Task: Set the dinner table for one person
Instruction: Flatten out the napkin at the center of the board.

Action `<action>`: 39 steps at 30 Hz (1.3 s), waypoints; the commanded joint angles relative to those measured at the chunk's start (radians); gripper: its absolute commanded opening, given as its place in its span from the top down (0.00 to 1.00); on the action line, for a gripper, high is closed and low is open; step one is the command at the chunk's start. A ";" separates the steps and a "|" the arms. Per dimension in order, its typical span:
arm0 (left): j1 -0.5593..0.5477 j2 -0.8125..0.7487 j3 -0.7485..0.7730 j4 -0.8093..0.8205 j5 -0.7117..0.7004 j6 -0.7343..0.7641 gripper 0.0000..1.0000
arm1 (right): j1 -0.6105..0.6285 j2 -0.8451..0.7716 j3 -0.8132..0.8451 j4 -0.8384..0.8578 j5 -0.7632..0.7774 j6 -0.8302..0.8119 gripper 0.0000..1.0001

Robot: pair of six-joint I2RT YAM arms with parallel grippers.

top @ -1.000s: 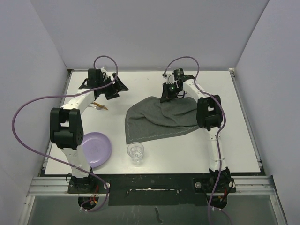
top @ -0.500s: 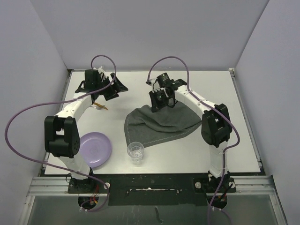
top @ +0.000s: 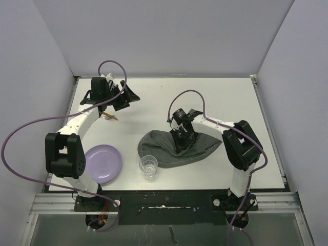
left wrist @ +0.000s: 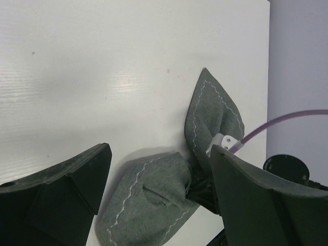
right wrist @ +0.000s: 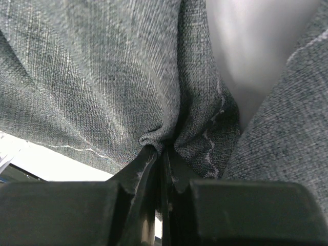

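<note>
While our right gripper (top: 180, 135) pinches the crumpled placemat (top: 197, 148), we count nothing laid | left gripper (top: 124, 95) spread wide, empty | plate (top: 103, 163), glass (top: 148, 167) left of that pinch

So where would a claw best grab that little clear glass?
The glass stands upright and open-topped, with the purple plate and grey cloth close beside it. So probably come straight down from above and pinch its wall at the rim.

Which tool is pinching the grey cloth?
The right tool: it is shut on a fold of the cloth. The left tool is open and holds nothing.
</note>
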 commanded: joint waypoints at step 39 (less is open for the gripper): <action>-0.046 -0.027 0.045 0.011 0.014 0.039 0.22 | -0.012 -0.086 0.364 -0.054 0.322 -0.053 0.80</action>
